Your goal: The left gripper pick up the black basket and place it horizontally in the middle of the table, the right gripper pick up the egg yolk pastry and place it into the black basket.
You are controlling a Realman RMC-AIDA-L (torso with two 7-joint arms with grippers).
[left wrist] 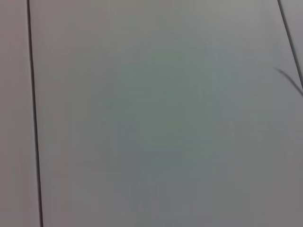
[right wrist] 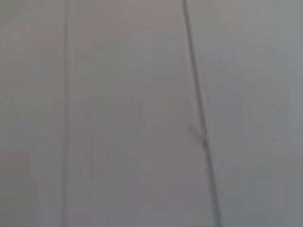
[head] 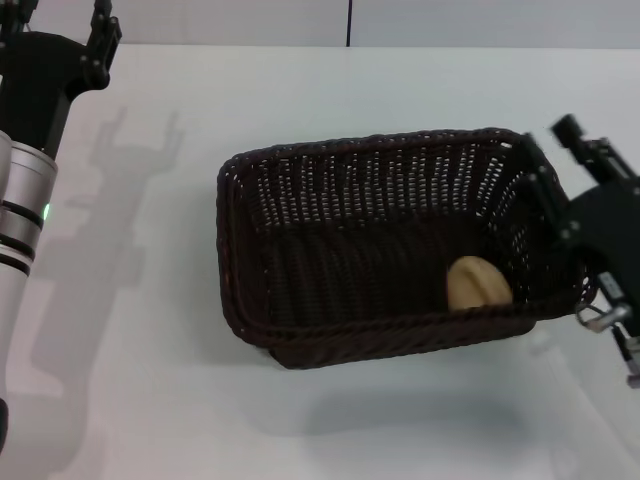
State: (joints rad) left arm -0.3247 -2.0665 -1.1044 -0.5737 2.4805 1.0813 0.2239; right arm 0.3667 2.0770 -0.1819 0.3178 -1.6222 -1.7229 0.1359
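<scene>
**Inspector:** Where did the basket (head: 375, 245) stand?

**Assistant:** On the table (head: 300, 90), about mid-table, long side running left to right, open side up. The near rim sat lower in the head view than the far rim, and the basket's shadow fell on the tabletop at its near side.

**Inspector:** And the pastry (head: 477, 284)?

**Assistant:** Inside the basket, on its floor, in the near right corner, close against the near wall. It showed pale tan; no other item lay in the basket.

**Inspector:** The left gripper (head: 62, 45)?

**Assistant:** It was at the far left of the table, well apart from the basket, on the silver arm with the green light. Nothing was seen in it. Its jaws were apart; only part of it showed at the frame's edge.

**Inspector:** The right gripper (head: 590, 235)?

**Assistant:** It was just beside the basket's right end, well above rim level, its black body overlapping the right wall in the head view. Contact with the wicker could not be confirmed. Its jaws were slightly apart and opening.

**Inspector:** The wrist views?

**Assistant:** Both showed only plain grey panels with thin dark seams.
</scene>
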